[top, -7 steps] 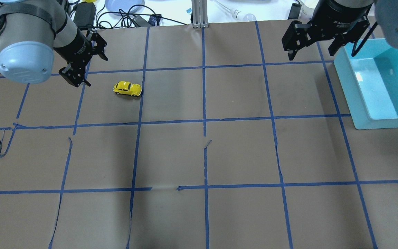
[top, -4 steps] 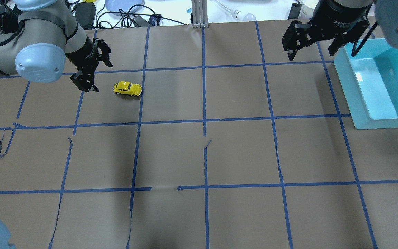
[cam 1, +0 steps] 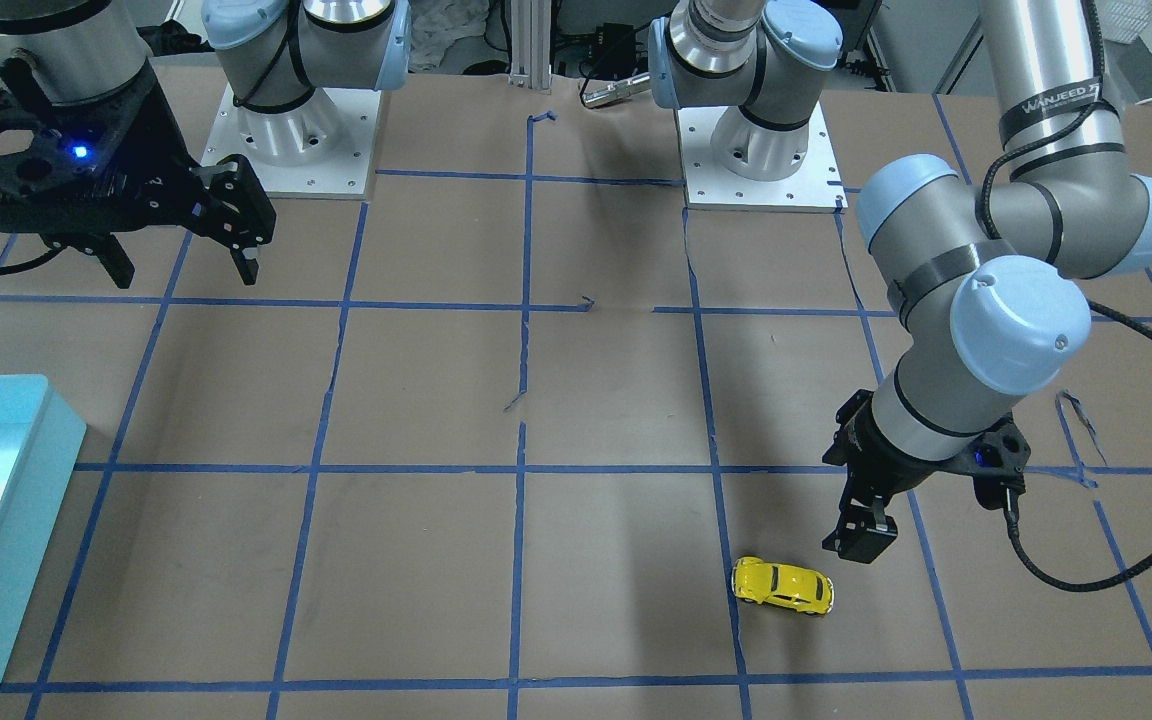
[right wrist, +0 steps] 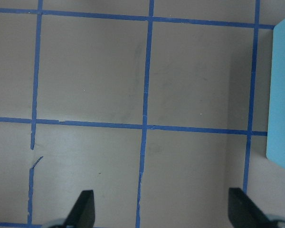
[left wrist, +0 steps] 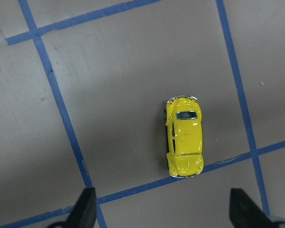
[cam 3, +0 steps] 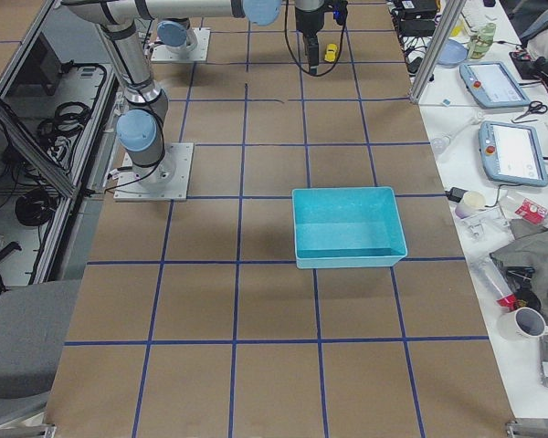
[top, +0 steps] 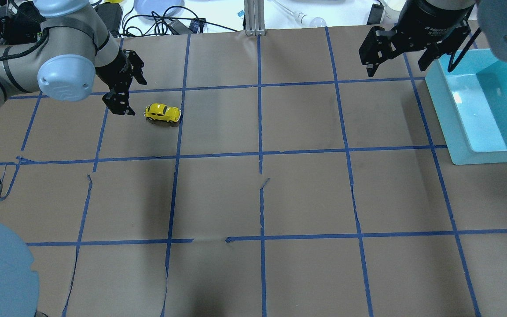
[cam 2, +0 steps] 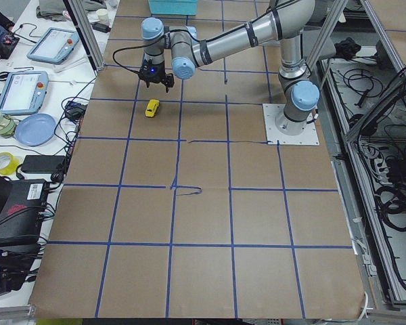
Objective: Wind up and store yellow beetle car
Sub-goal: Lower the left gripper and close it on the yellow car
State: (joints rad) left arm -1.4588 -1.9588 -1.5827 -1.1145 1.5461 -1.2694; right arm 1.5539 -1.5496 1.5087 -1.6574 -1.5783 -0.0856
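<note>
I'm getting bright, even light from above on every feed, and the matte brown table paper [top: 306,193] shows no hard glare. Shadows are soft: a broad dim band runs down the overhead view left of centre, and a tight dark smudge sits under the yellow beetle car [top: 163,113]. The teal bin [top: 447,119] throws a white highlight off its floor. On the left wrist feed the car is crisp, while the fingertips [left wrist: 88,211] of the left gripper [left wrist: 164,213] at the bottom edge are dark and soft. The side feeds are coarse.
</note>
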